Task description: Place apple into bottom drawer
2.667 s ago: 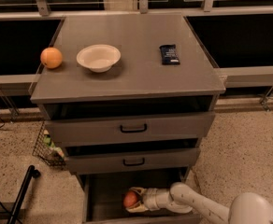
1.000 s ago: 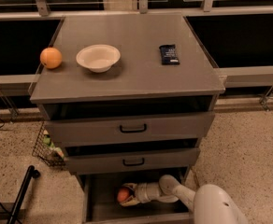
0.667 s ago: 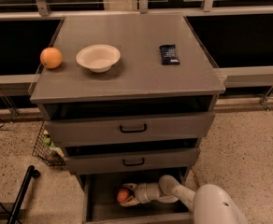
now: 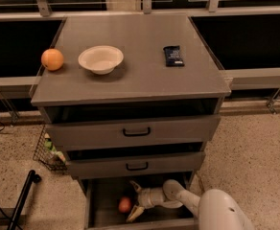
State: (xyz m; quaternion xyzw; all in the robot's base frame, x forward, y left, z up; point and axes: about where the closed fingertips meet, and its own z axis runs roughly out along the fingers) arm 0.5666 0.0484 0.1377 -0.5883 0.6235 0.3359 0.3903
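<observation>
The apple [image 4: 125,204], red with a yellowish patch, lies on the floor of the open bottom drawer [image 4: 88,206], towards its left side. My gripper [image 4: 131,201] reaches into the drawer from the right. Its fingers are spread wide, one fingertip [image 4: 134,185] behind the apple and the other in front of it. The apple sits just at the fingertips, free of them. My arm [image 4: 188,202] comes in from the lower right and hides the drawer's right part.
The two upper drawers with black handles [image 4: 136,132] stand slightly ajar. On the cabinet top are an orange [image 4: 52,59], a white bowl [image 4: 100,59] and a dark snack packet [image 4: 173,55]. A wire basket [image 4: 46,152] and a black pole [image 4: 22,200] stand at the left.
My gripper held the apple shut inside the bottom drawer; now its fingers have opened and the apple rests on the drawer floor.
</observation>
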